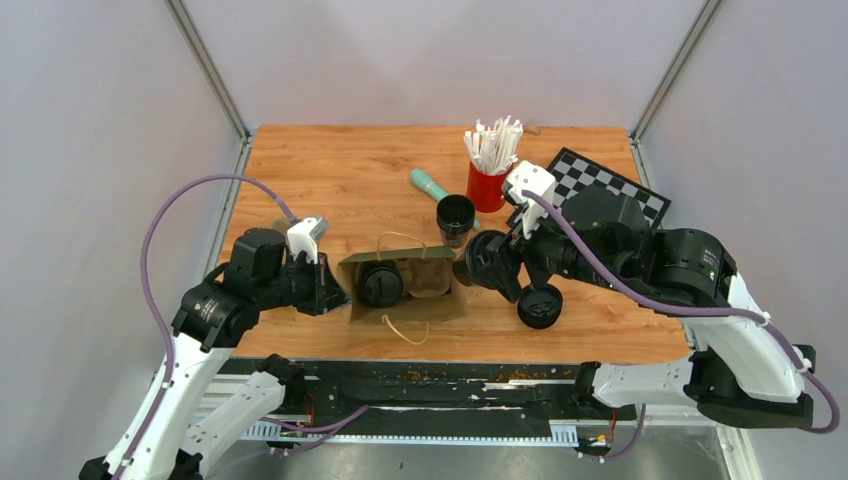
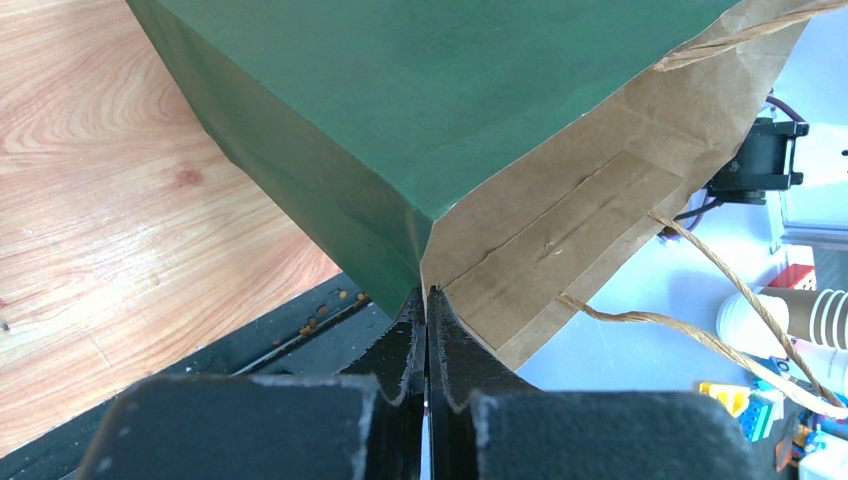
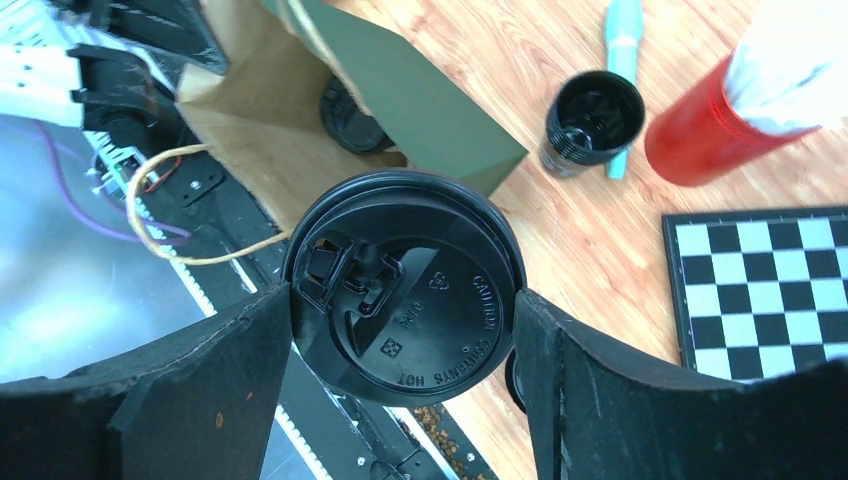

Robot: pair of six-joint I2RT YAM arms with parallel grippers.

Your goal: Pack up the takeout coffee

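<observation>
Paper bag pinched at corner by clenched left fingers. Lidded cup gripped in right fingers, just beside bag mouth. Risk: cup base catching bag rim, collapsing wall or tipping coffee.

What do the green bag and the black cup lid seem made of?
Green-and-brown carrier bag: matte kraft paper, judging by creases, glued seam and twisted cord handles. Black round cup lid: likely moulded plastic, faintly glossy, with embossed lettering.
</observation>
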